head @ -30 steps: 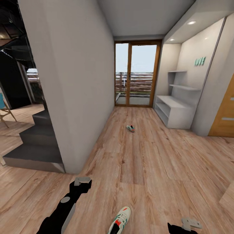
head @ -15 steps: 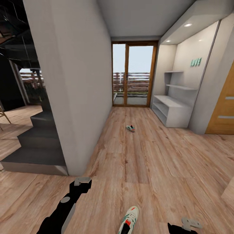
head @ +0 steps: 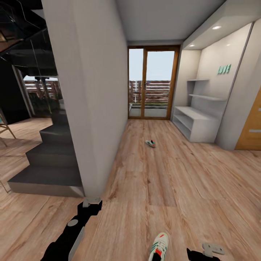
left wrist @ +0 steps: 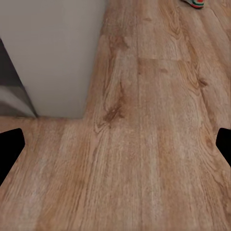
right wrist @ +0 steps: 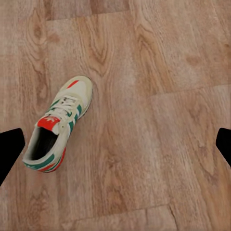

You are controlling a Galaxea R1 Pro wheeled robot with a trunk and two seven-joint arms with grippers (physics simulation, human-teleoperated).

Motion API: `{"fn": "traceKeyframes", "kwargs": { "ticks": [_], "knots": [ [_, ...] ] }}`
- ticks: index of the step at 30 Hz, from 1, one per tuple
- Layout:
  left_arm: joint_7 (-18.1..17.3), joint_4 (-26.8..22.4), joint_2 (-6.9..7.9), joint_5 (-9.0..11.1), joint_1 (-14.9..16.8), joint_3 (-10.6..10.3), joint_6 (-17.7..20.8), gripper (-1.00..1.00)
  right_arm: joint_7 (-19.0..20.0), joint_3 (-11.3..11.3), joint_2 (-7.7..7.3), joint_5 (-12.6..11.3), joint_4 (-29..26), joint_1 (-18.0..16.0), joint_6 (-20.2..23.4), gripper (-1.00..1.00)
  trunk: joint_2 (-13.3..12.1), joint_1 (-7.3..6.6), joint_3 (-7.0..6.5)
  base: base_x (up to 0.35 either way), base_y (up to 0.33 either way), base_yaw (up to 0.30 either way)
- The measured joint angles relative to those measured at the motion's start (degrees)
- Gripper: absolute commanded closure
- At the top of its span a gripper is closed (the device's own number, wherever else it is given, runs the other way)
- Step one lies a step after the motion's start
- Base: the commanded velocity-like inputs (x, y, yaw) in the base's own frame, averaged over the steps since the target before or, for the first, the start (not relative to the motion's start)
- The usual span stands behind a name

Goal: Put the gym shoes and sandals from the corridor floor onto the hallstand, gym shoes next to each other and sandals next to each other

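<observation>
Head view looks down a corridor floor [head: 174,174] of light brown wood planks. Two gym shoes show on it, and they lie well apart. One gym shoe [head: 158,247] lies near, at the bottom edge of the picture, between the two arms and closer to the right one, its toe pointing away down the corridor. The other gym shoe [head: 150,143] lies far off in the middle of the floor, small in the picture, short of the glass doors [head: 152,83] at the corridor's end.

One hallstand [head: 194,125] stands against the right wall at the far end, a pale grey low bench with two open shelf rows, stepped shelves above it and mint letters [head: 224,69] on the wall. Its shelves look bare, though they are too small to be sure. A grey wall [head: 94,101] fills the left side, with dark stairs [head: 50,159] beyond it.

The left gripper [head: 91,202] hangs over bare floor near the wall's corner. In the left wrist view its two dark fingertips [left wrist: 10,149] stand wide apart with nothing between them, and the far shoe [left wrist: 194,3] just shows at the edge. The right gripper [head: 213,249] is likewise spread wide and holds nothing; in the right wrist view the near shoe [right wrist: 58,125] lies flat on the planks between its fingertips [right wrist: 9,153], untouched.
</observation>
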State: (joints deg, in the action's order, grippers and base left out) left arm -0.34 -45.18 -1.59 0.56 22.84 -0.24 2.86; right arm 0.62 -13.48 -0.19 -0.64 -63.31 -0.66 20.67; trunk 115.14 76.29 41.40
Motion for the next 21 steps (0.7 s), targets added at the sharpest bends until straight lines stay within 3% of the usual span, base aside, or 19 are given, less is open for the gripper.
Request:
{"fn": "traceKeyframes", "kwargs": {
  "ticks": [7,12,21],
  "knots": [
    [0.02,0.02,0.0,0.0,0.01,0.0,0.0,-1.0,-0.01,-0.01,0.01,0.0,-0.04,0.02,0.01,-1.0,0.0,0.0,0.0,0.145,0.256,-0.044],
    [0.02,0.03,0.0,-0.02,0.01,-0.01,0.0,-1.0,-0.01,-0.02,0.01,0.0,-0.06,0.02,0.02,-1.0,0.0,0.0,0.0,0.133,0.168,-0.236],
    [0.01,0.01,0.0,-0.02,0.01,-0.02,0.0,-1.0,0.0,-0.02,0.01,0.0,-0.08,0.01,0.03,-1.0,0.0,0.01,0.0,0.024,0.025,-0.292]
  ]
}}
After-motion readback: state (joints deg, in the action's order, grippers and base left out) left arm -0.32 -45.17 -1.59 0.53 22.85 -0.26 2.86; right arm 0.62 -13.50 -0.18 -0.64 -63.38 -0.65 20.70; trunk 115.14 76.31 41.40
